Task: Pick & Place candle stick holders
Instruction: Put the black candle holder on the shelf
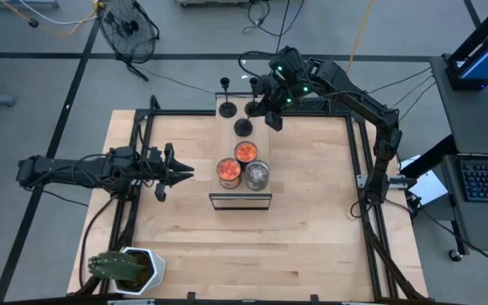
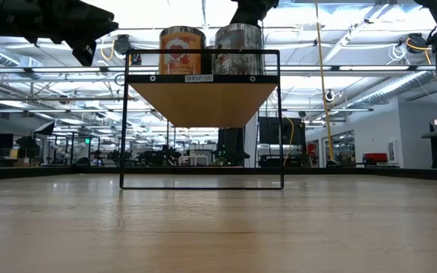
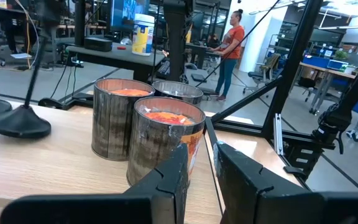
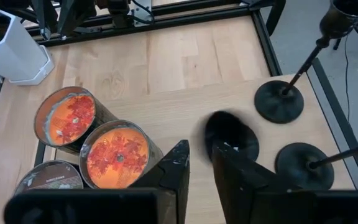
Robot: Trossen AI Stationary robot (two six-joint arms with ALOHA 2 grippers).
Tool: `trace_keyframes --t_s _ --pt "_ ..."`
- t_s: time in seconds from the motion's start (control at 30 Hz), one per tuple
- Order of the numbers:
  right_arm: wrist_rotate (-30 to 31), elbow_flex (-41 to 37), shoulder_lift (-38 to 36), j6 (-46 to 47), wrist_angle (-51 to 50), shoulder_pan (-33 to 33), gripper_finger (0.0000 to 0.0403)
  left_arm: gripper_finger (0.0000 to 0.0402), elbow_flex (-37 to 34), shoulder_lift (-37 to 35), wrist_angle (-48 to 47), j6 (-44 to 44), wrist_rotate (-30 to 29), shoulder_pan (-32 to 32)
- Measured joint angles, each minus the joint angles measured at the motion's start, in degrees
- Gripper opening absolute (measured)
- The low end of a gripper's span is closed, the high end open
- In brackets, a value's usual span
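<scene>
Three matte-black candle stick holders stand on their disc bases at the table's far edge: one, one, and a third a little nearer. In the right wrist view two show sharp, with stems; the third is a blurred black disc. My right gripper hovers just right of the third holder, fingers shut to a narrow slit, empty. My left gripper waits at the table's left, part open, pointing at the jars.
Three round jars stand on a small black-framed shelf at the table's middle, near the holders. A white pot with a plant sits at the near left corner. A black frame borders the table.
</scene>
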Motion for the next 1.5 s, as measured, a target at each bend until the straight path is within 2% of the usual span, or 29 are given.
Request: trace_keyframes --t_s 0.47,1.5 --pt "0.0 0.0 0.0 0.0 0.2 0.0 0.0059 0.0088 0.0 0.0 0.0 -0.2 0.0 0.0" --pt "-0.7 0.0 0.7 -2.4 11.4 0.4 0.0055 0.0088 0.0 0.0 0.0 -0.2 0.0 0.0"
